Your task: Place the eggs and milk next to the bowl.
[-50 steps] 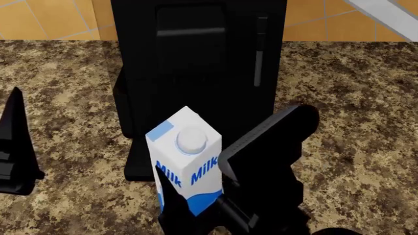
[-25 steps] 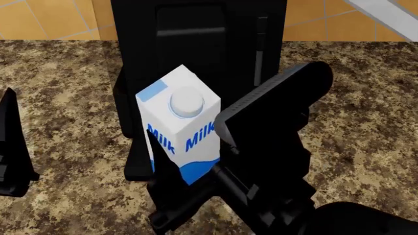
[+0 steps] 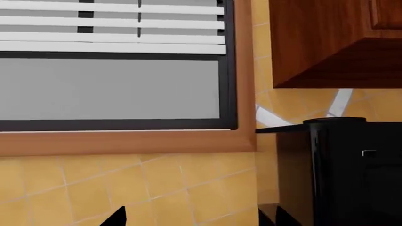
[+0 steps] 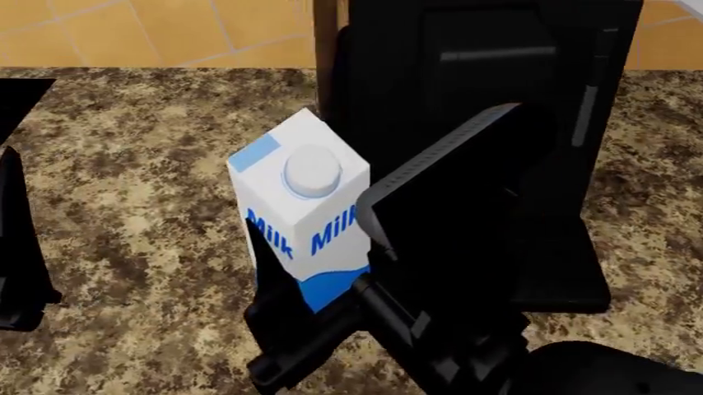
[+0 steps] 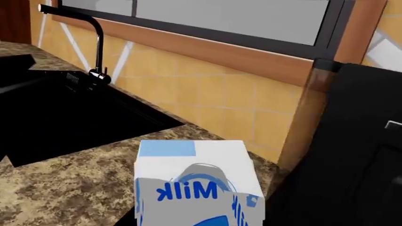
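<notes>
The milk (image 4: 302, 222), a white carton with a blue band and a round cap, hangs upright above the granite counter (image 4: 143, 164) in front of the black appliance. My right gripper (image 4: 335, 276) is shut on it, one finger on each side. In the right wrist view the milk (image 5: 197, 183) fills the gap between the jaws of the right gripper (image 5: 199, 221). My left gripper (image 4: 20, 247) stands at the far left edge. In its own view the left gripper (image 3: 195, 219) is open, with only wall tiles between its tips. The eggs and the bowl are out of view.
A tall black appliance (image 4: 483, 99) stands on the counter behind and right of the carton, by a wooden post. A black sink (image 5: 63, 117) with a faucet (image 5: 94, 42) lies further along the counter. A window and a wooden cabinet (image 3: 333, 42) are on the tiled wall.
The right gripper has lifted the milk off the counter. Since then the head view has swung left, so the black appliance now sits further right in it. The carton stays gripped.
</notes>
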Robot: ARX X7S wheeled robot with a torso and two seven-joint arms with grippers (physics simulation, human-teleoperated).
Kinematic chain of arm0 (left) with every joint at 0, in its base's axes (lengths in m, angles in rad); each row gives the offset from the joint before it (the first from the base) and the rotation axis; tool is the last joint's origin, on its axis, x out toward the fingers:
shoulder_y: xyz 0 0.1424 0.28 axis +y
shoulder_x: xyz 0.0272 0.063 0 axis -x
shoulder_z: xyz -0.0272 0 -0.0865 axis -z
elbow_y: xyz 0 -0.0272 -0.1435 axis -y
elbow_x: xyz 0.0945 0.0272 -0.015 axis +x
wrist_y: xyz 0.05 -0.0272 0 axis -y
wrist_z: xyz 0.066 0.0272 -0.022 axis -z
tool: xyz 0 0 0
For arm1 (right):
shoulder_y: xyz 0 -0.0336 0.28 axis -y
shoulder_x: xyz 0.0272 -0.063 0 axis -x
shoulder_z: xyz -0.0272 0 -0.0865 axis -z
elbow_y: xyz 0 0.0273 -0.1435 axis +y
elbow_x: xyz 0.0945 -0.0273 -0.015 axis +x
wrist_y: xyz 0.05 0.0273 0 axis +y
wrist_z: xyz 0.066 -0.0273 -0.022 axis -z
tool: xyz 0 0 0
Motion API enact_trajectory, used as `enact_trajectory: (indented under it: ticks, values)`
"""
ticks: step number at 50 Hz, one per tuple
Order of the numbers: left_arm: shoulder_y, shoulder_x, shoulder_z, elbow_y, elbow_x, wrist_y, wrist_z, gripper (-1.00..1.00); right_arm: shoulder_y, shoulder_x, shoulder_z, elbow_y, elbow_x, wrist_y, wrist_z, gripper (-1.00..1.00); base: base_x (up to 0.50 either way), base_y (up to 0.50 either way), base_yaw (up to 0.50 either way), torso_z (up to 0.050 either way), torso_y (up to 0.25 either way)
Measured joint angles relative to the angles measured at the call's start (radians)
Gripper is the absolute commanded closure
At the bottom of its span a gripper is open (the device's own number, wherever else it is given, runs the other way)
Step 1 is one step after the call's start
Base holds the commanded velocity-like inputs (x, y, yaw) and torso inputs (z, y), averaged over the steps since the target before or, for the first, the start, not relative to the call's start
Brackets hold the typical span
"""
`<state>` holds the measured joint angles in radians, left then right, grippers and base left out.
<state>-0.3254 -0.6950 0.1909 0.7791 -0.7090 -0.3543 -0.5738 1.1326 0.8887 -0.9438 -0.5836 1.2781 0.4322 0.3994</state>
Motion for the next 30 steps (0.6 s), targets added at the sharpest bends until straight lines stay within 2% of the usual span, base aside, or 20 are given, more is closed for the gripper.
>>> enact_trajectory:
  ticks: [30]
  values:
    - [0.004,-0.010,-0.009,0.003,-0.007,0.006,-0.005,-1.00,-0.003,-0.007,0.000,0.003,-0.002,-0.001,-0.002,1.00,0.00,0.50,0.00,0.000,0.001]
